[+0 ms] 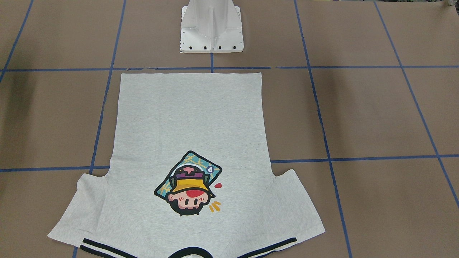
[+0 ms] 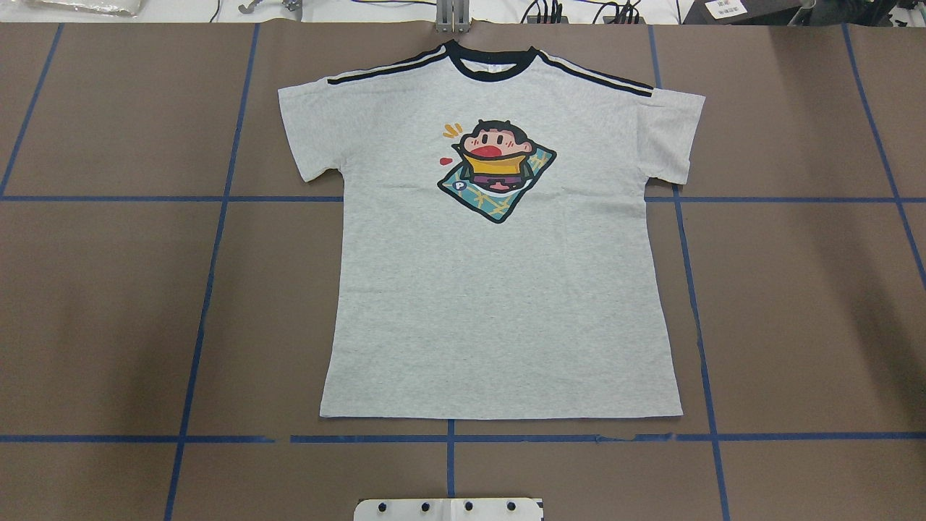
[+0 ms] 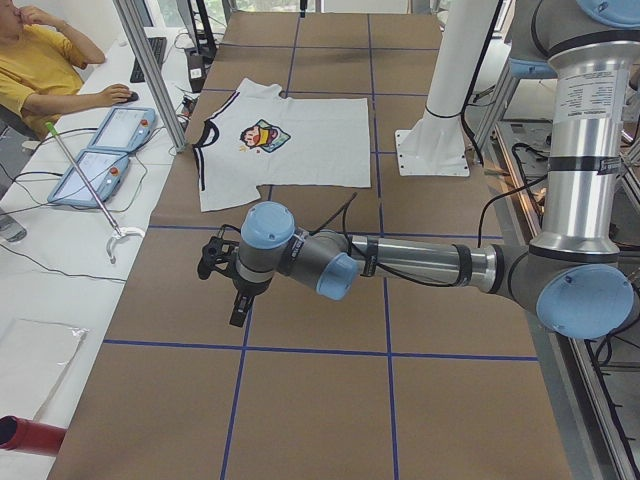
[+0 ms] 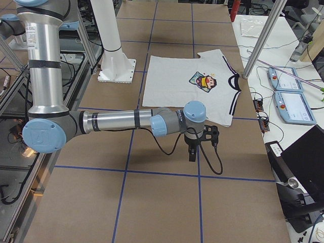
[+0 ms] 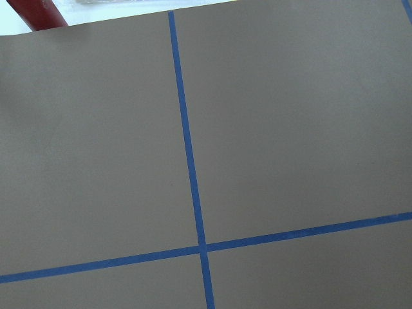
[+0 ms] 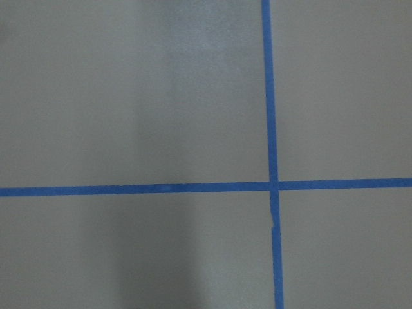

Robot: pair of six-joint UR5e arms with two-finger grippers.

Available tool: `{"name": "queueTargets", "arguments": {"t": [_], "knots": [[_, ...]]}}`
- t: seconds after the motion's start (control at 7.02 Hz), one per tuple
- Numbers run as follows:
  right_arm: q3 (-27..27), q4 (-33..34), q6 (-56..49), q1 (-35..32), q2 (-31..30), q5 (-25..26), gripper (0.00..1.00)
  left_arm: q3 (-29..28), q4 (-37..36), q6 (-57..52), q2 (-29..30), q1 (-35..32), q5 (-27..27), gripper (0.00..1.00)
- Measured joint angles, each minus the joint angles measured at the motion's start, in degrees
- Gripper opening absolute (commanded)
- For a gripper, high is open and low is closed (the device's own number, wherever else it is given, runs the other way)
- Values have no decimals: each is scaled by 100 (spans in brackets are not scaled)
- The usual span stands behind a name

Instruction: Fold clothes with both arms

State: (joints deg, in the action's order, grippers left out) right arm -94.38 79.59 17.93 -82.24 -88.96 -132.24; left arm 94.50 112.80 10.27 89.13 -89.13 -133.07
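- In the overhead view we see the light heather-grey short-sleeved T-shirt with black collar and shoulder stripes [image 2: 499,289]. It lies spread flat, print up, mid-frame on the brown paper-covered bench with a blue tape grid [image 2: 796,289], its collar toward the top edge.
- The front-facing view turns it round: the collar is cut by the lower edge, and the hem lies near the white metal pedestal [image 1: 211,28] at top centre.
- The arms appear only in the side views.
- The left-side view has the silver left arm [image 3: 420,262] stretched across mid-frame, apart from the shirt. We cannot tell whether its black left pincer [image 3: 236,305] is spread or pressed together.
- The right-side view has the silver right arm [image 4: 111,121] likewise. Its black right pincer [image 4: 193,152] is equally unreadable.
- Both wrist views show bare bench and tape. The left one adds a red cylinder [image 5: 35,11] in its upper-left corner.
- A person in a yellow top [image 3: 40,70] sits at the upper left of the left-side view.
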Motion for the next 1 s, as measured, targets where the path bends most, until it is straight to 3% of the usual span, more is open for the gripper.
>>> {"name": "queueTargets", "arguments": {"t": [0.57, 1.0], "knots": [[301, -1079, 1141, 1044, 448, 47, 100, 123, 14, -9, -22, 136, -17, 100], [1795, -1481, 1786, 1398, 2071, 142, 99, 117, 4, 2, 30, 163, -21, 100]]}}
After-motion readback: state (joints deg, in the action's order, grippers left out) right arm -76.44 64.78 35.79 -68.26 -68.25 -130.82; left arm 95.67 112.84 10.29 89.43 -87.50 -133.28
